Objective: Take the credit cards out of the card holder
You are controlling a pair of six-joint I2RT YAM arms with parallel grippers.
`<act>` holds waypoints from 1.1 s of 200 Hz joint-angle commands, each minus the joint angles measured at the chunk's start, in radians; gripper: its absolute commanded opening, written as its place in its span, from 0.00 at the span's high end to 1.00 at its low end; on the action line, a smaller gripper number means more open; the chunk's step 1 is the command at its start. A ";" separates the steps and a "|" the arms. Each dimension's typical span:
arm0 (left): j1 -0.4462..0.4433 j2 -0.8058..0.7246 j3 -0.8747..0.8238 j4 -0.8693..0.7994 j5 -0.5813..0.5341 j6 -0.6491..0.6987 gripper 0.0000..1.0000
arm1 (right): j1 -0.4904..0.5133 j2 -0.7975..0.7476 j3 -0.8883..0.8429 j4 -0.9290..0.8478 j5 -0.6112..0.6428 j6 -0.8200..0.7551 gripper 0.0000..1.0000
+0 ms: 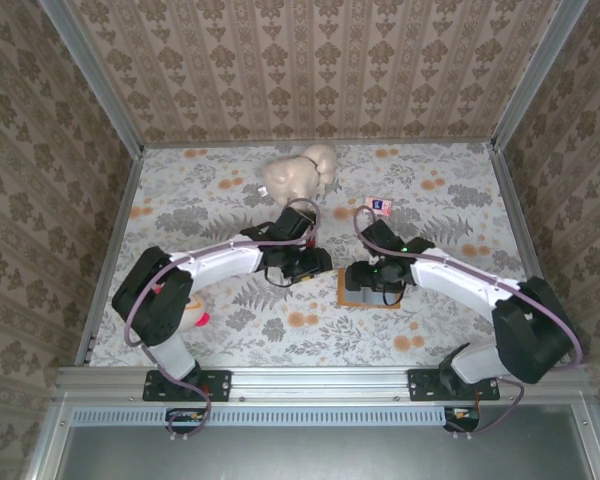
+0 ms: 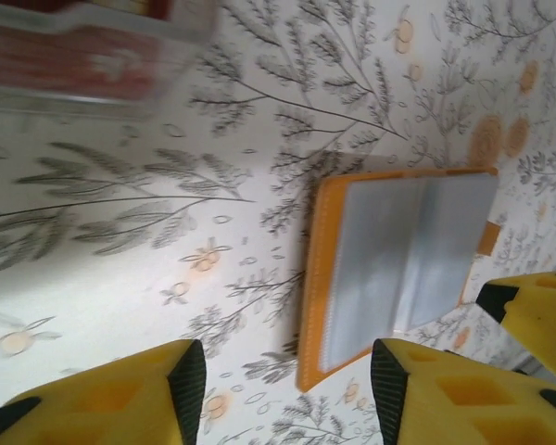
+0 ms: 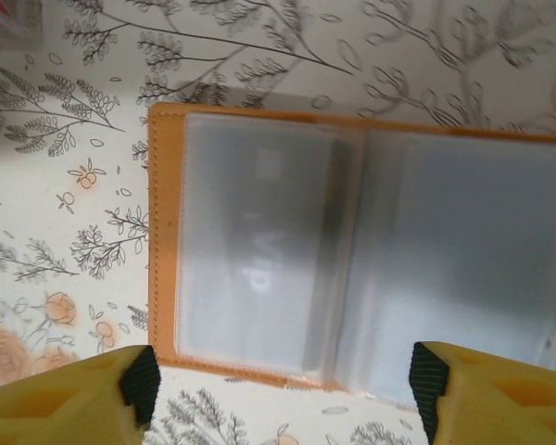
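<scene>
Right wrist view looks straight down on the card holder (image 3: pixel 352 250). There you see the right gripper (image 3: pixel 283 385) above its near edge, the yellow fingers spread wide and nothing between them. The holder lies opened flat on the flowered table (image 1: pixel 460 330), with the cloudy grey-blue pockets facing up and the orange border around them. Its long axis goes left to right, and the fold goes near to far through the middle. Through one pocket a darker card shape shows with some pale letters, but they are too faint for you to read.

From above, the holder sits near the middle of the table, a little to the right, under the right gripper. The left gripper (image 2: pixel 287 380) is just left of it, also spread and holding nothing. In its own camera one finger overlaps the holder's corner, and you cannot tell if it touches. The same camera shows a blurred red box with clear plastic sides, apart from the holder. A pale mark on it is not readable.

Farther away, a small pink packet (image 1: pixel 380 206) lies beyond the right gripper, its mark too small to read. Farthest is a cream plush toy (image 1: pixel 298 175), near the far wall.
</scene>
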 commanded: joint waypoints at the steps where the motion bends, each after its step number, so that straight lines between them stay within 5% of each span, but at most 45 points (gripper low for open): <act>1: 0.026 -0.058 -0.021 -0.072 -0.072 0.042 0.40 | 0.051 0.080 0.074 -0.075 0.136 -0.027 0.20; 49: 0.086 -0.098 -0.072 -0.075 -0.076 0.128 0.20 | 0.109 0.235 0.130 -0.075 0.159 0.005 0.17; 79: 0.100 -0.115 -0.104 -0.059 -0.056 0.154 0.07 | 0.111 0.291 0.151 -0.077 0.152 0.038 0.24; 136: 0.127 -0.109 -0.106 -0.050 -0.014 0.193 0.04 | 0.092 0.301 0.120 -0.025 0.043 -0.046 0.45; 187: 0.137 -0.120 -0.139 -0.007 -0.014 0.170 0.03 | 0.092 0.273 0.114 0.111 -0.133 -0.010 0.52; 220: 0.139 -0.131 -0.148 -0.004 -0.004 0.166 0.03 | 0.097 0.287 0.124 0.131 -0.117 0.058 0.54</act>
